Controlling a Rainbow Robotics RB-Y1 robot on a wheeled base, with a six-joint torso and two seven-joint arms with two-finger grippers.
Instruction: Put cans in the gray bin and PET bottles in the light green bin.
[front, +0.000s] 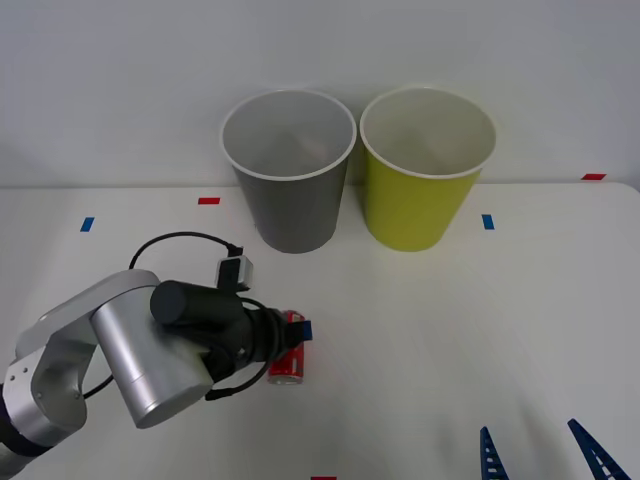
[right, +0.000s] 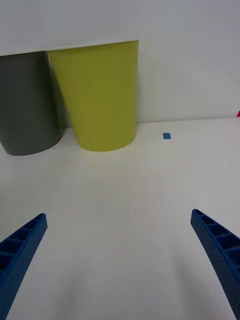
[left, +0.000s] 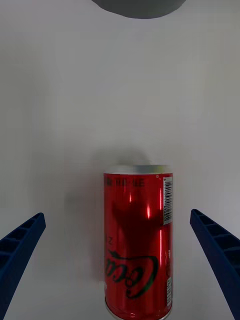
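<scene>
A: Largest items first?
B: White table (front: 420, 330). At its far edge the gray bin (front: 290, 170) stands upright, the light green bin (front: 425, 165) just beside it on the right.

A: Arms?
B: Left arm (front: 130, 355) low over the near-left table. Left gripper (left: 120, 265) fingers spread apart, one on each side of the red can (left: 138, 240), not touching it. Right gripper (right: 120, 260) at the near right, fingers apart, holding nothing.

A: Can position?
B: Lying on the table, near side of the gray bin, well apart from it.
</scene>
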